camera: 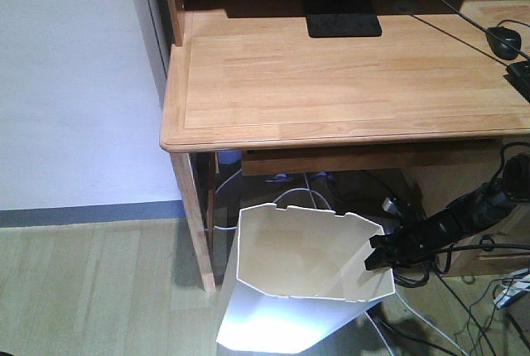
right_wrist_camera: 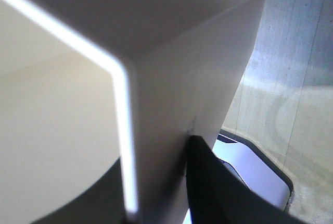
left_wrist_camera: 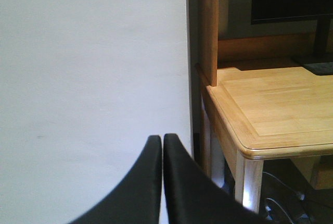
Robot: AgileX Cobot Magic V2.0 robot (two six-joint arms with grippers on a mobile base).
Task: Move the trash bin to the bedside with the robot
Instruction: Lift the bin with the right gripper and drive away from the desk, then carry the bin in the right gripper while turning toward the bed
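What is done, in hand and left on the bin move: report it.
Done: the right gripper is on the trash bin, fingers clamped across its rim. In hand: only that grasp; the bin stands by the desk leg. Left: the whole carry, since no bed shows in any view. The left gripper is shut, holding nothing.

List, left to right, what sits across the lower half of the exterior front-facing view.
Floorboards → desk leg → trash bin → right pincer at the bin's right rim → black arm.
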